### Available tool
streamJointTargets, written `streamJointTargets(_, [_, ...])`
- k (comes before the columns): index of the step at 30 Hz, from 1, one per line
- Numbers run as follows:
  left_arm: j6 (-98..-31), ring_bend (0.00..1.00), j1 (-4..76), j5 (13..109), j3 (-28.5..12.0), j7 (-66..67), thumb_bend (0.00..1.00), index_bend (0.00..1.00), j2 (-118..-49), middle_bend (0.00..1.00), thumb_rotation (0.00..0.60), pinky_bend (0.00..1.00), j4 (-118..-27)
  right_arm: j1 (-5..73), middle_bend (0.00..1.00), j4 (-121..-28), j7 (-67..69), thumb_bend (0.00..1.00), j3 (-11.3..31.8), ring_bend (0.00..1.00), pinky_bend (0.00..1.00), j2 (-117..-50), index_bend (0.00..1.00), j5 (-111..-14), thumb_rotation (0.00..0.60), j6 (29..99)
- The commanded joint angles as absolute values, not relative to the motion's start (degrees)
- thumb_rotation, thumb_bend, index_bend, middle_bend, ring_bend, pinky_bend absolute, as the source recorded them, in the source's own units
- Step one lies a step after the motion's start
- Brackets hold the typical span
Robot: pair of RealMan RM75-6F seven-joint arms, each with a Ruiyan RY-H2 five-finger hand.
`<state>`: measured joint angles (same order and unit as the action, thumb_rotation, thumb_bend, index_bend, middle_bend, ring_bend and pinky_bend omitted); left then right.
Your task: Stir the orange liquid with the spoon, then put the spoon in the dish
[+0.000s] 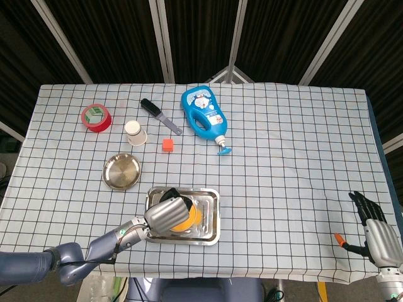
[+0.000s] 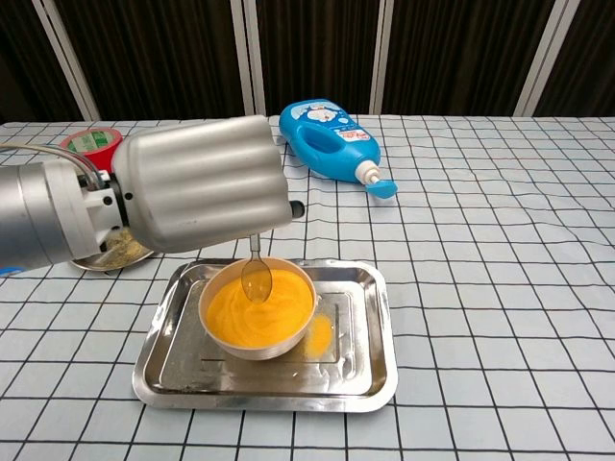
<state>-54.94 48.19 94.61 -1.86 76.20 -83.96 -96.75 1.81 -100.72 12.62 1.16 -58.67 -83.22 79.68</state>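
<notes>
A white bowl [image 2: 258,344] of orange liquid [image 2: 259,312] stands in the steel tray [image 2: 367,365]. My left hand [image 2: 204,183] hovers over the bowl's left part and grips a clear spoon [image 2: 256,272], whose bowl hangs at the liquid's far edge. From the head view the left hand [image 1: 167,214] covers most of the bowl [image 1: 192,219]. The round steel dish [image 1: 121,171] lies left of the tray, partly hidden behind the hand in the chest view. My right hand [image 1: 376,231] hovers at the table's right front corner, fingers apart, holding nothing.
A splash of orange lies in the tray [image 2: 318,333] right of the bowl. Behind are a blue bottle [image 1: 204,115], a red cube [image 1: 167,145], a paper cup [image 1: 135,133], a black brush [image 1: 160,116] and a red tape roll [image 1: 96,117]. The orange tip is my right hand's thumb.
</notes>
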Motion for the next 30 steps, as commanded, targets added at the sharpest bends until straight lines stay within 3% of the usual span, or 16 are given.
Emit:
streamJointTargets(1, [-55.41,1.0,48.0,93.9,-2.65,75.63,0.73,0.81,-84.1,1.0,0.6,1.0,-96.61,1.8,0.0,-100.73,12.59,0.31,1.16,0.0,0.0,-58.69,0.0,-83.22,0.6,79.72])
streamJointTargets(18, [-51.76,1.0,51.16,101.2,-0.91,76.13,0.72,0.81,-82.15,1.0,0.6,1.0,-95.24,1.78,0.0,-100.75,12.72,0.31,1.23,0.0,0.0,-58.62,0.0,-82.98,0.6,79.65])
streamJointTargets(30, [-62.04,1.0,42.34,86.13,-6.69,67.62,0.72,0.8,-86.2,1.0,0.6,1.0,-92.78,1.75,0.0,-100.72,12.95,0.31,1.26,0.0,0.0,-58.53,0.0,-82.82,0.6,79.59])
